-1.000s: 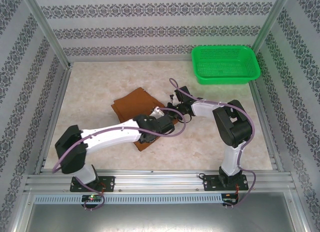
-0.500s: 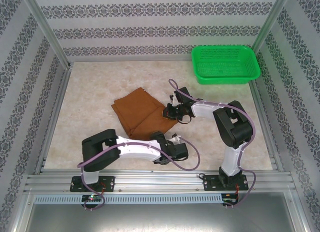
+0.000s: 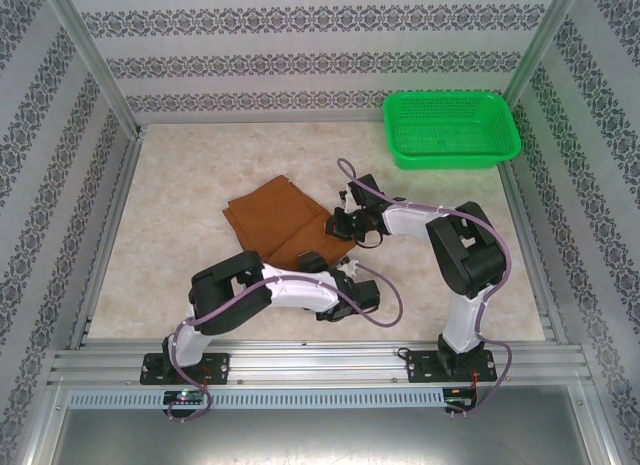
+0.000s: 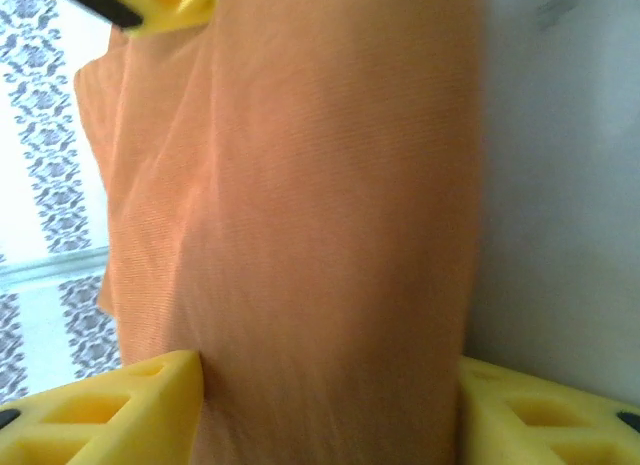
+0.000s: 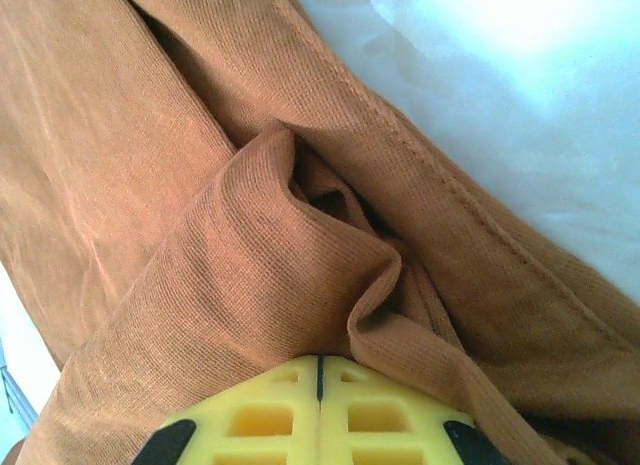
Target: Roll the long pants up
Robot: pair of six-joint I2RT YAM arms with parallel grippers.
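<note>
**Right gripper clenched on the cloth, left gripper spread around a fold**

The right gripper has its yellow pads pressed flat together. The long pants, rust-brown trousers of soft ribbed fabric, are drawn up into a puckered ridge that ends at the fingertips, so the gripper is pinching the cloth. From overhead, this right gripper sits at the right-hand corner of the garment.

The left gripper has its jaws well apart, one yellow pad at each lower corner of the wrist view. A smooth band of the long pants fills the gap between the pads and meets both. The band shows no bunching or crease, so the cloth lies loose between them rather than squeezed. From overhead, the left gripper is at the near-right edge of the garment.

The long pants lie folded flat near the middle of the pale marbled table. They form a skewed four-cornered slab set like a diamond, with corners pointing far, left, right and near. The slab is not clearly longer one way than the other. A fold line crosses its near part from near-left to far-right, toward the right gripper. In the left wrist view the band runs straight away from the pads.

The green plastic mesh basket stands well apart, at the far right of the table.
</note>
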